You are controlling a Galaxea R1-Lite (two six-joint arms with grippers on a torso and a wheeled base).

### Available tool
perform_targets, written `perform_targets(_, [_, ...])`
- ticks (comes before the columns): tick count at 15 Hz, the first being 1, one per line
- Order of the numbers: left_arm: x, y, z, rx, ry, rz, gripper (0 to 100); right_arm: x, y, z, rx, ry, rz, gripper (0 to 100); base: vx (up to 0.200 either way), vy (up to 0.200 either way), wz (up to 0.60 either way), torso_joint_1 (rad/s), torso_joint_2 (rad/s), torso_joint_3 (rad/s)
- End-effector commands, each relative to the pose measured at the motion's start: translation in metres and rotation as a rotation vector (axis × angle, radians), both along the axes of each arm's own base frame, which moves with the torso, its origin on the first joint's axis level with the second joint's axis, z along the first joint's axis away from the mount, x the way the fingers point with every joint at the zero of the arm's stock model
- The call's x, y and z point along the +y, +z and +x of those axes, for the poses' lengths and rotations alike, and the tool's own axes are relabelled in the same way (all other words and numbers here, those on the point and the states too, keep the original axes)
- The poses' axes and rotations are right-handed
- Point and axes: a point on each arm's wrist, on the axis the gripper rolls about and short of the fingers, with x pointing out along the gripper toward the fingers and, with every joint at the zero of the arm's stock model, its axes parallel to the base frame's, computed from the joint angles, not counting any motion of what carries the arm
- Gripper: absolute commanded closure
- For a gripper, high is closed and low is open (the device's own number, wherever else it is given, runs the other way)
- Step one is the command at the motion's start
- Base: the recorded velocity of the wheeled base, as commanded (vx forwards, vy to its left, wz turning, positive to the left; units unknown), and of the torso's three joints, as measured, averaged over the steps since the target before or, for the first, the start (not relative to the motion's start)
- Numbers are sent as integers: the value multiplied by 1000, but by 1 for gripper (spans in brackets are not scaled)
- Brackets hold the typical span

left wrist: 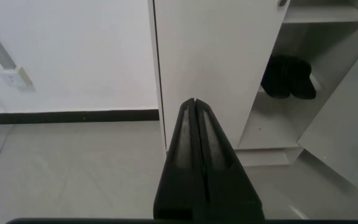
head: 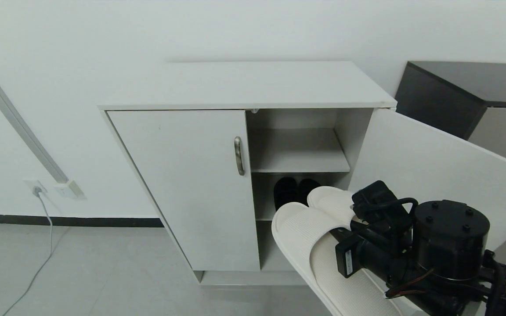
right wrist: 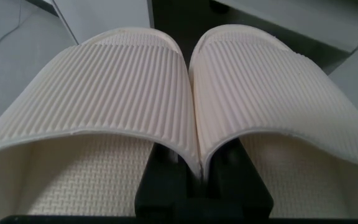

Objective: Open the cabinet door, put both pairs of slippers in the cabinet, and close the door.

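Midpoint, seemingly: white cabinet door [head: 433, 171] open at 3 o'clock, black slipper pair [head: 296, 191] shelved inside. Pinches cream ribbed foam slippers [head: 310, 224] in right gripper [right wrist: 194, 193] at 5 o'clock; left gripper [left wrist: 194, 109] fingers pressed together, empty. Leaves shelving them, closing door.

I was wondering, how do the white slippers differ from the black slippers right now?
The white slippers are pale and ribbed; the black slippers are dark. The white slippers are held in the right claw, outside the cabinet; the black slippers rest on a shelf inside it. Both are pairs lying side by side.
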Motion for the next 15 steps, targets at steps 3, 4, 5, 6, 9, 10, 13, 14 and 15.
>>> perform_targets(3, [0,0,0,0,1,0,100,0,0,0,-4,2,-6,100,0,0,0,-137,468,328])
perform_targets(4, [0,0,0,0,1,0,100,0,0,0,-6,2,-6,100,0,0,0,-129,461,339])
perform_targets(5, [0,0,0,0,1,0,100,1,1,0,-10,4,-5,100,0,0,0,-105,466,354])
perform_targets(6, [0,0,0,0,1,0,100,1,0,0,-9,5,-15,100,0,0,0,-105,456,359])
perform_targets(9, [0,0,0,0,1,0,100,1,-1,0,-8,5,-18,100,0,0,0,-72,447,370])
perform_targets(10, [0,0,0,0,1,0,100,0,-1,-1,-6,8,-20,100,0,0,0,-46,452,393])
perform_targets(13, [0,0,0,0,1,0,100,1,-2,-1,-13,11,-10,100,0,0,0,-22,297,268])
perform_targets(14, [0,0,0,0,1,0,100,1,-2,-1,-16,9,-6,100,0,0,0,-2,90,95])
perform_targets(15, [0,0,0,0,1,0,100,0,-3,-2,-16,9,-6,100,0,0,0,-2,56,51])
